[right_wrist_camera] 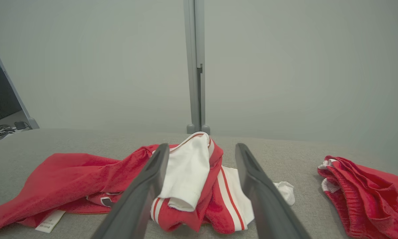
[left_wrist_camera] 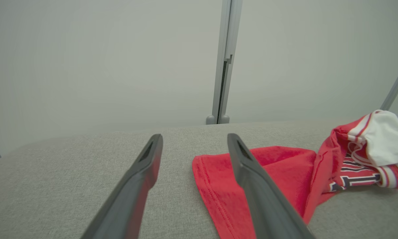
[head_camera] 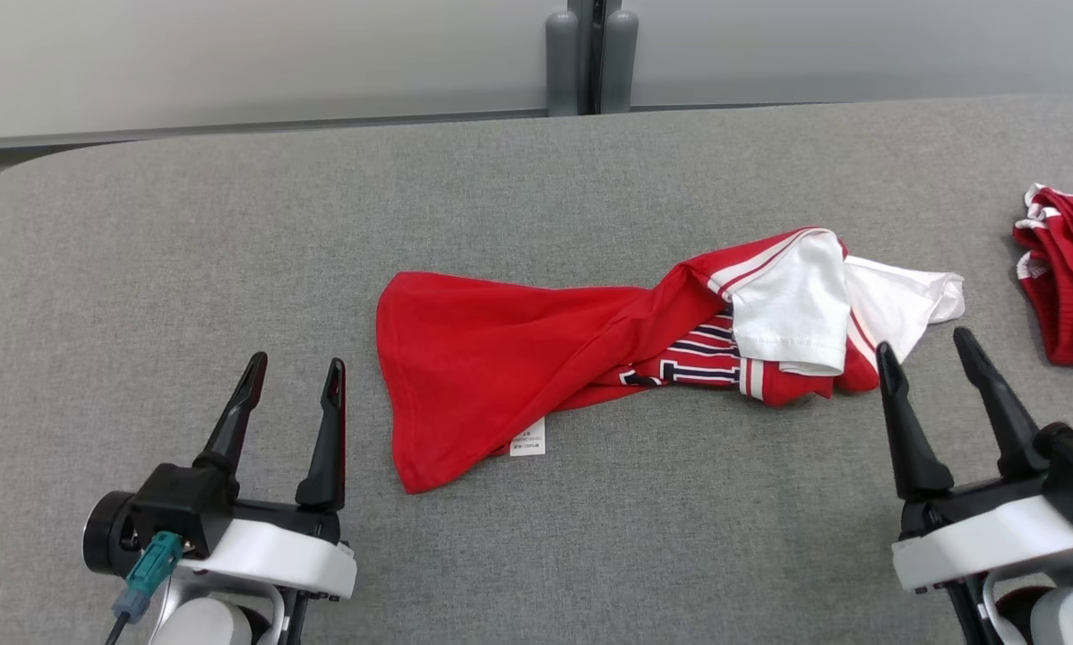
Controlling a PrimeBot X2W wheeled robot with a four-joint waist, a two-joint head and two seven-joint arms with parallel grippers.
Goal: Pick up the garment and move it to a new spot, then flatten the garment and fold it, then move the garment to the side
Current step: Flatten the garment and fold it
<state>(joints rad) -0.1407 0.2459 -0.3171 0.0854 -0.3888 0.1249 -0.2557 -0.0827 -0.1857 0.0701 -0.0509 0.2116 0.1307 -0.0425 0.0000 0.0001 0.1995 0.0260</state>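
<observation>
We see the red garment (head_camera: pixel 501 358) lying about in the middle of the grey counter (head_camera: pixel 187 251), crumpled and not flat. Its wide red end points to the left and spreads open a little. Toward the right the cloth is twisted and bunched. There a white sleeve (head_camera: pixel 792 305) with red stripes lies folded on top, and a second white part shows behind it. Between the folds we see a dark and white striped print. A small white label (head_camera: pixel 527 441) sticks out at the near edge of the red part and lies on the counter.

The left gripper (head_camera: pixel 296 360) is at the lower left, near the wide end of the garment but apart from it. Its jaws stand apart and nothing is between them. The right gripper (head_camera: pixel 923 341) is at the lower right, just beside the bunched end with the sleeve. Its jaws stand apart too and hold nothing. Its inner finger does not touch the cloth.

A second red piece of clothing (head_camera: pixel 1069 287) with white trim lies at the right edge of the counter, well apart from the garment. A grey post (head_camera: pixel 592 54) stands at the far edge, before a pale wall (head_camera: pixel 232 63).
</observation>
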